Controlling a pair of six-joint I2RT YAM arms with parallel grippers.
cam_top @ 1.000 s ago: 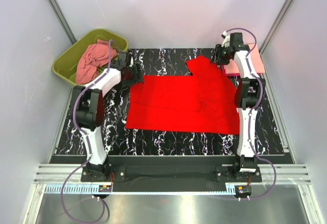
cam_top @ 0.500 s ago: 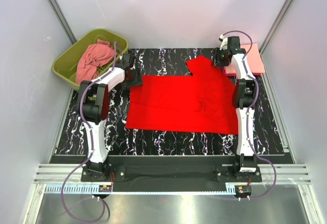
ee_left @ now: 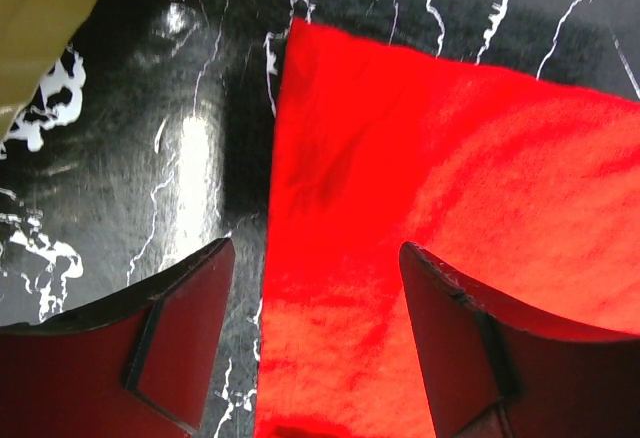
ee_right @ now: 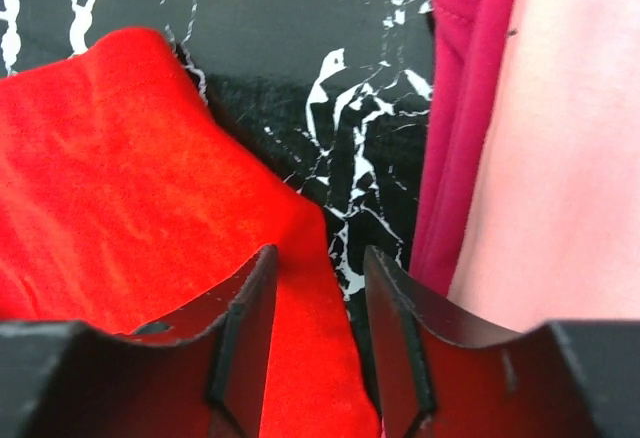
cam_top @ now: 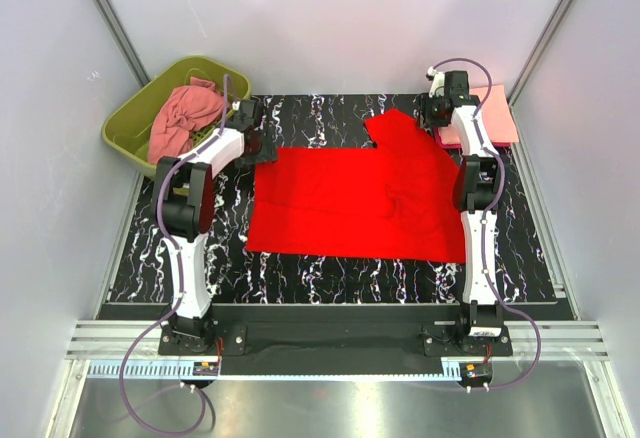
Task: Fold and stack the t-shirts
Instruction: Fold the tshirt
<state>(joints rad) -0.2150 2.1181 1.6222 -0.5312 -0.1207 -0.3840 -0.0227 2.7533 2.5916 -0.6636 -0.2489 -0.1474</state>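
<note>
Across the middle of the worktop (cam_top: pixel 330 268) the red shirt (cam_top: pixel 360 198) lies spread flat and unfolded. It is bright and mostly smooth, with a few shallow creases, and one sleeve juts toward the far edge.

At the far left corner the tub (cam_top: pixel 125 130) holds the pink shirt (cam_top: pixel 185 118), crumpled and untouched. At the far right corner the peach shirt (cam_top: pixel 495 108) lies folded on the magenta shirt (ee_right: pixel 460 108).

By that showing the task looks about half done: two shirts are stacked, while the red and the pink are each yet to be folded and added.

The left gripper (ee_left: pixel 315 258) is at the red shirt's far left corner, its jaws wide apart astride the cloth's edge and holding nothing. The right gripper (ee_right: pixel 320 258) is over the sleeve's edge, its jaws partly apart with the cloth under them unpinched.
</note>
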